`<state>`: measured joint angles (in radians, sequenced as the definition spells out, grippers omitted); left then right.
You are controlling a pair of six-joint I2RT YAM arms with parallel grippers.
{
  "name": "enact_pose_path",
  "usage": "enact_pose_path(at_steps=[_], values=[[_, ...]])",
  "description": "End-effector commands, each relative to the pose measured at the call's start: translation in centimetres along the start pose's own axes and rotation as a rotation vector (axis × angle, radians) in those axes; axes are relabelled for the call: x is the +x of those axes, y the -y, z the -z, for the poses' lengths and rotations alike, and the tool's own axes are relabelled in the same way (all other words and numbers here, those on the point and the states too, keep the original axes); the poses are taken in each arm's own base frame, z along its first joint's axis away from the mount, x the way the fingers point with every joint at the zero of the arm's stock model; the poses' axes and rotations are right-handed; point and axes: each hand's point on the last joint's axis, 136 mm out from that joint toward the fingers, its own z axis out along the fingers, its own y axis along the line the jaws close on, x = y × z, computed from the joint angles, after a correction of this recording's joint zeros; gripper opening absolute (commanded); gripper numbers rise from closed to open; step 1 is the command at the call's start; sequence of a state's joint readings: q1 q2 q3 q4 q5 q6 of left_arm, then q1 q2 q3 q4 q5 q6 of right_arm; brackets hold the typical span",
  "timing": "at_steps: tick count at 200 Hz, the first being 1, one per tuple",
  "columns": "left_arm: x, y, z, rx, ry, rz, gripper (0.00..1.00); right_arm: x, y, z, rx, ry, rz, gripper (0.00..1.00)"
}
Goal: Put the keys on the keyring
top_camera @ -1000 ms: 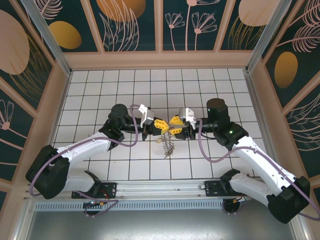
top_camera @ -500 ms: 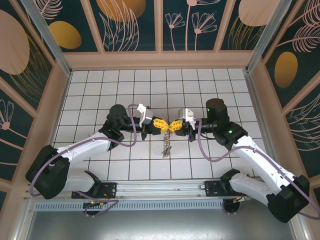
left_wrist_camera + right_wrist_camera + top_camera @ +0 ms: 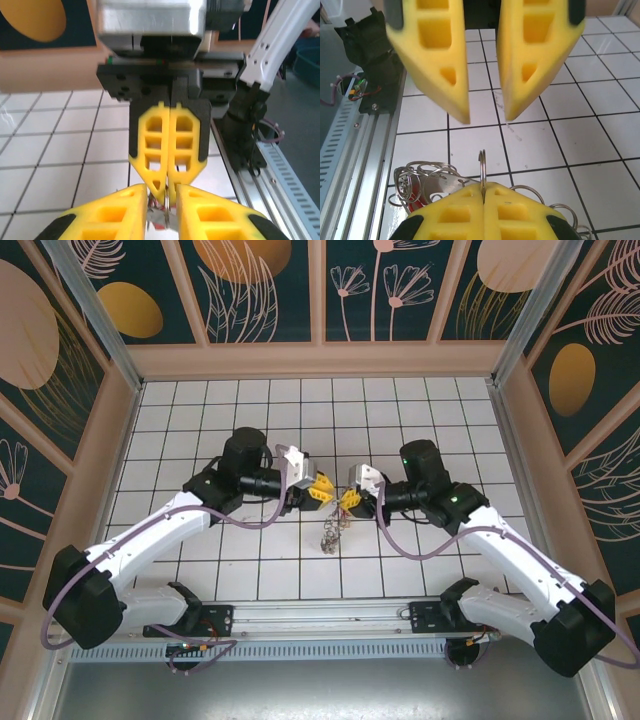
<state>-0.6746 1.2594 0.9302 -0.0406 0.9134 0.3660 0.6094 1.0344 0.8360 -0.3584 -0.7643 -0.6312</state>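
My right gripper point(image 3: 484, 188) is shut on the edge of the thin grey keyring point(image 3: 482, 162), which stands upright between its pads. Small metal rings and a key with a red tag point(image 3: 415, 192) hang beside it on the left. My left gripper point(image 3: 487, 119) faces it just beyond, open, nothing between its fingers. In the left wrist view my left gripper point(image 3: 162, 200) stands open around the tips of the shut right gripper point(image 3: 168, 190), with the keys point(image 3: 157, 220) below. From above, the keyring bunch point(image 3: 332, 533) dangles under the right gripper point(image 3: 349, 502), beside the left gripper point(image 3: 320, 490).
White tiled floor point(image 3: 240, 410) inside wooden walls. A metal rail point(image 3: 320, 615) carrying both arm bases runs along the near edge. The two arms meet over the middle tiles.
My left gripper has opened and let go of the keyring. My right gripper has shut on the ring and shifted slightly left and nearer; the bunch now hangs from it.
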Motion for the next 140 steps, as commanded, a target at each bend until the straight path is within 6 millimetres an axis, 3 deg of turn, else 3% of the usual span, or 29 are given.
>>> enact_pose_path(at_steps=[1, 48, 87, 140], values=[[3.3, 1.2, -0.2, 0.056, -0.114, 0.062, 0.28, -2.1, 0.3, 0.1, 0.009, 0.023, 0.081, 0.0], [3.3, 0.6, -1.1, 0.081, -0.104, 0.117, 0.27, -3.0, 0.2, -0.6, -0.004, 0.059, 0.091, 0.0], [2.5, 0.4, -1.2, 0.085, -0.069, 0.095, 0.2, -3.3, 0.3, -0.8, -0.006, 0.068, 0.09, 0.0], [2.0, -0.4, -1.2, 0.043, -0.062, 0.098, 0.17, -2.6, 0.3, -1.0, -0.005, 0.049, 0.074, 0.0]])
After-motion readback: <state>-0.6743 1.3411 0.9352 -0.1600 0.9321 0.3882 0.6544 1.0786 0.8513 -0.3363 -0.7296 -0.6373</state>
